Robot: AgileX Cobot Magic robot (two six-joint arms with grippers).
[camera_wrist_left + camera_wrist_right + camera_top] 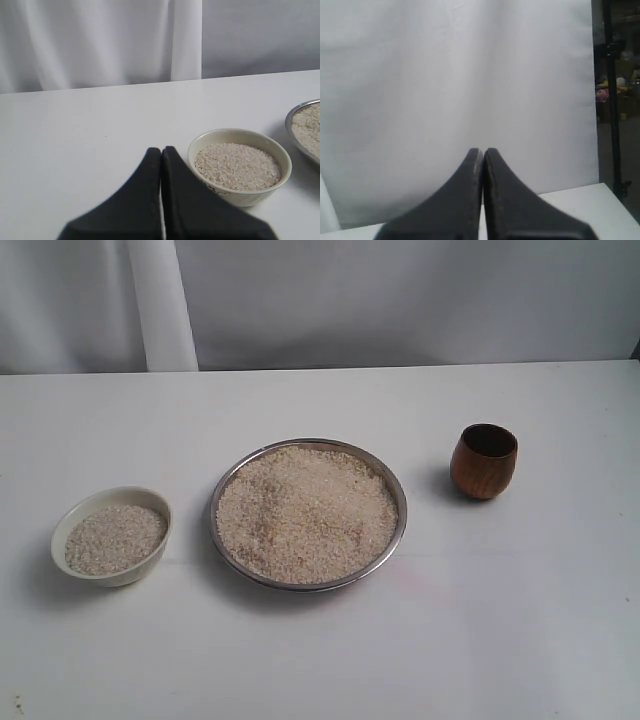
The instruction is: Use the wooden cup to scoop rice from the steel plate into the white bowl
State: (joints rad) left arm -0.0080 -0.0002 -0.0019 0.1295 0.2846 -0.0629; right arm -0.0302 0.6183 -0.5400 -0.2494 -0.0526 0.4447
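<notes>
steel plate (310, 586) mid-table (520, 640), heaped with rice (305, 512). white bowl (140, 570) to its left, apart (part-filled, same grain). wooden cup (483, 465) upright right of plate, apart. left gripper (161, 149) pressed together, empty, near the bowl. right gripper (483, 150) pressed together, empty, facing the backdrop (445, 75).

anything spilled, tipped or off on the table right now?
Nothing stands out. The wooden cup stands upright, apart from the steel plate; the rice sits inside the plate and the white bowl, with no grains visibly spilled around either.
</notes>
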